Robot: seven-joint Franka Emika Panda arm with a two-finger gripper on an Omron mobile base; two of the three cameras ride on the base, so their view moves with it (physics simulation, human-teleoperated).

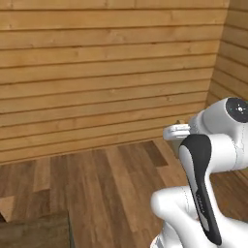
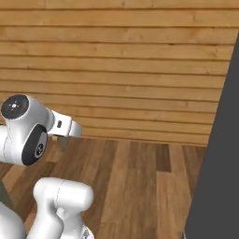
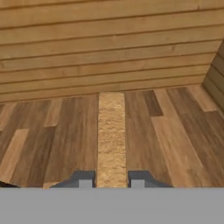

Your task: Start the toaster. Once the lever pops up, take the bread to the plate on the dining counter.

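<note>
In the hand view the bread [image 3: 111, 131] stands edge-on as a narrow golden-tan strip running up from between my two dark fingertips [image 3: 84, 177]. My gripper [image 3: 112, 178] is shut on it, held out over a wooden plank floor and facing a wooden plank wall. The left base view shows the white hand [image 1: 176, 131] sticking out to the left of the raised arm. In the right base view the hand [image 2: 65, 128] points right with a brownish bit below it. The toaster, the lever and the plate are out of view.
Wooden plank walls meet in a corner at the right [image 1: 220, 63]. A corner of a dark wood top [image 1: 34, 232] shows at the lower left; I cannot tell whether it is the dining counter. A tall dark grey panel [image 2: 219, 158] stands close at the right.
</note>
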